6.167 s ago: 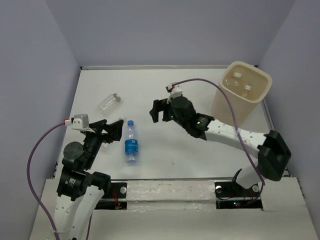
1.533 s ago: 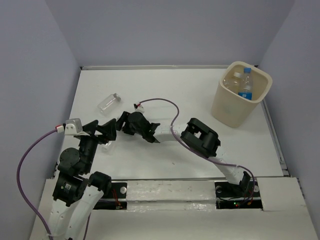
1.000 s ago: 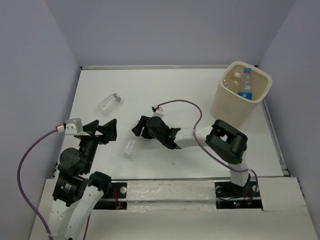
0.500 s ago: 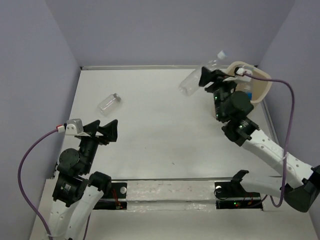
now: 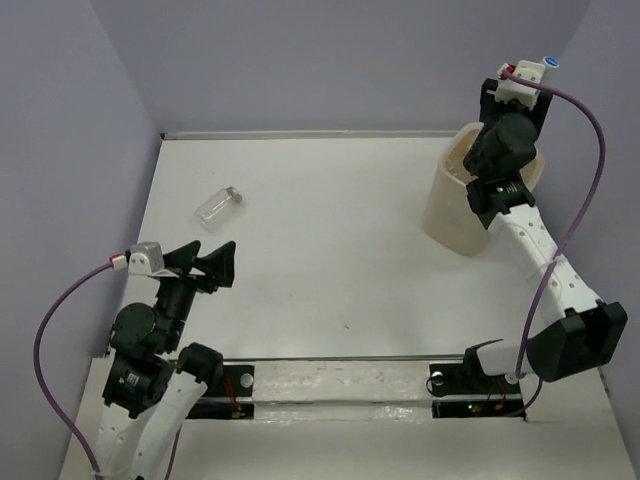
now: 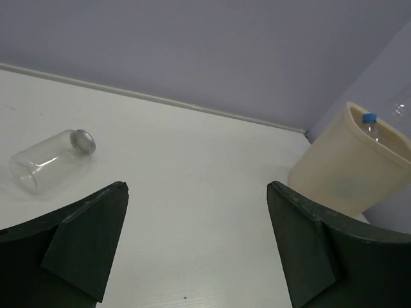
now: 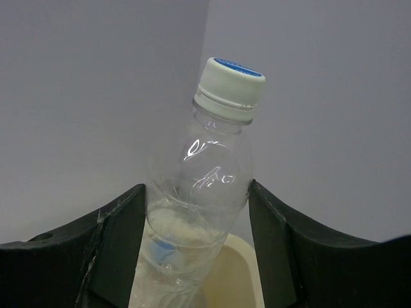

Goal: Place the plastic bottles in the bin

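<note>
My right gripper (image 5: 514, 98) hangs high over the bin (image 5: 448, 208), shut on a clear label-less plastic bottle (image 7: 198, 192). The bottle stands cap up between the fingers, and its white cap (image 5: 549, 64) pokes out above the wrist. The cream bin's rim (image 7: 243, 273) shows just below the held bottle. Inside the bin, a bottle with a blue cap (image 6: 372, 126) stands against the wall. A short, stubby clear bottle (image 5: 218, 205) lies on its side at the table's left, also in the left wrist view (image 6: 46, 161). My left gripper (image 5: 205, 265) is open and holds nothing, near and short of that bottle.
White table (image 5: 330, 240) enclosed by lavender walls on three sides. The bin (image 6: 347, 168) stands in the far right corner, close to the right wall. The left gripper (image 6: 197, 192) looks across bare tabletop toward the bin.
The right arm has swung right and up with the clear bottle, from beside the bin's left rim to above the bin, turning the bottle cap up. The left arm has not moved.
</note>
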`<state>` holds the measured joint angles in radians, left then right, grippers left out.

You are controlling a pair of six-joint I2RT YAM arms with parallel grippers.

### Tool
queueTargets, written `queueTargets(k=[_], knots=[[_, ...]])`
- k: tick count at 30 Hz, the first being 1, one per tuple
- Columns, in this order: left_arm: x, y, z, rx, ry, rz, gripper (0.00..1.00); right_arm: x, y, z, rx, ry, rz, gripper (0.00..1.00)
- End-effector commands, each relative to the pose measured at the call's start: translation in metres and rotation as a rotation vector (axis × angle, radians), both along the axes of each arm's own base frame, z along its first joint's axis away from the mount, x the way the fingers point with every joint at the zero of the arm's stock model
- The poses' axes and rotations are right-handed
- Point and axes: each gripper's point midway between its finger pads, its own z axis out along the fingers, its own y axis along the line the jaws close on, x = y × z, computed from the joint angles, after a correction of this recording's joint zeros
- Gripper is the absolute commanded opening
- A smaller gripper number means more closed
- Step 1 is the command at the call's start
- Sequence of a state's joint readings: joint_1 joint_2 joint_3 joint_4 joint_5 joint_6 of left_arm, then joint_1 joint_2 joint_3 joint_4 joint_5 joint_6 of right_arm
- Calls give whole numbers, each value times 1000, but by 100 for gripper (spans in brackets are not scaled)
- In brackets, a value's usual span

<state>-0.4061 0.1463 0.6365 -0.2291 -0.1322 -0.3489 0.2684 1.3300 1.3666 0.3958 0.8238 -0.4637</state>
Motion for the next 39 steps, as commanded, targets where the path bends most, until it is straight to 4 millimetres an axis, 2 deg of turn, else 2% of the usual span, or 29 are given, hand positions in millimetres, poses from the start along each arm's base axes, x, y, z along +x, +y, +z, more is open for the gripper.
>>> queueTargets(k=[1,2,4,8,10,12,13,16,17,18,22,26,30,31,33,34,35,36,37,39], knots=[[-6,0,16,-10,-67,-11,99,6,-8,-14,-57,54,-33,40],[-6,0,16,-8,-68,-11,99,13,-5,-24,-58,71,-21,40],[-6,0,16,-9,-69,-13,99,22,-12,-36,-56,97,-38,41],[-6,0,16,-10,-66,-13,99,42,-1,-52,-66,133,19,41],[-6,0,16,-10,-67,-12,99,46,0,-57,-64,144,24,41],[-6,0,16,-10,-67,-12,99,51,4,-74,-59,174,40,41],[-6,1,16,-9,-67,-11,99,55,6,-91,-54,201,55,41],[-6,0,15,-9,-64,-12,99,60,10,-122,-54,257,76,41],[-5,0,15,-9,-63,-10,99,61,10,-132,-40,268,75,41],[-5,-1,15,-7,-60,-13,99,60,10,-151,-38,304,75,41],[-4,-1,14,-4,-58,-14,99,52,8,-182,-19,340,67,43],[-3,-2,13,-4,-53,-16,99,46,5,-184,-40,348,54,44],[-3,-3,12,-1,-48,-21,99,36,5,-164,-32,311,75,44],[-1,-4,11,1,-41,-21,99,30,6,-153,-25,285,93,44],[0,-5,11,3,-38,-26,99,29,11,-155,-3,305,126,45],[0,-5,10,4,-37,-27,99,31,13,-158,1,325,141,51],[0,-6,10,5,-36,-29,99,35,18,-177,-3,406,164,56],[1,-6,9,6,-33,-27,99,38,20,-177,16,414,171,62],[1,-6,9,7,-30,-29,99,39,21,-187,25,451,172,78],[2,-6,9,7,-28,-27,99,40,24,-178,59,421,187,94]])
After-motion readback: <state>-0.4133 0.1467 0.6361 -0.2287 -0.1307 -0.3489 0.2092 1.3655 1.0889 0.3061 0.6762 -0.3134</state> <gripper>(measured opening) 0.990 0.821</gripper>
